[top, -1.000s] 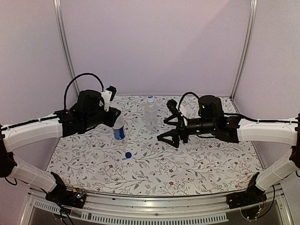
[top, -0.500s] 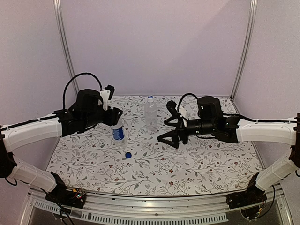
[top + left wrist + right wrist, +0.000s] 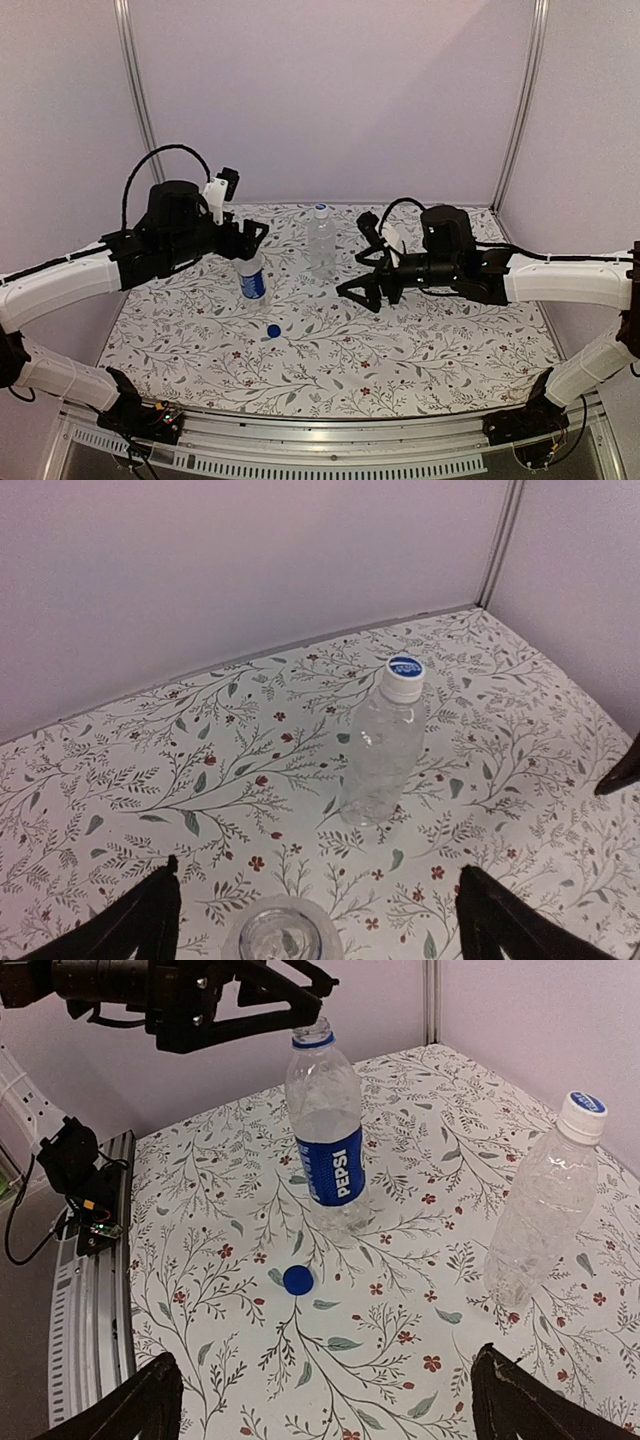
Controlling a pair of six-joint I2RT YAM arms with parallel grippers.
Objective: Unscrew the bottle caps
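The labelled bottle [image 3: 252, 279] stands upright at mid-left with its mouth [image 3: 282, 936] uncapped. A solid blue bottle cap [image 3: 273, 331] lies on the table just in front of it, also in the right wrist view [image 3: 297, 1279]. My left gripper [image 3: 254, 243] hangs open just above that bottle's neck, a finger on either side and apart from it [image 3: 318, 870]. The plain bottle [image 3: 321, 245] stands upright further back, its whitish blue-topped cap [image 3: 405, 674] still on. My right gripper [image 3: 353, 258] is open, to the right of the plain bottle, holding nothing [image 3: 325, 1356].
A flower-patterned cloth [image 3: 420, 350] covers the table. Pale walls close in the back and both sides, with metal posts [image 3: 520, 100] in the corners. A metal rail [image 3: 330, 440] with the arm bases runs along the near edge.
My left gripper has opened, let go of the labelled bottle's neck, and lifted slightly. The bottle stays upright. The right gripper has stayed about where it was, still open.
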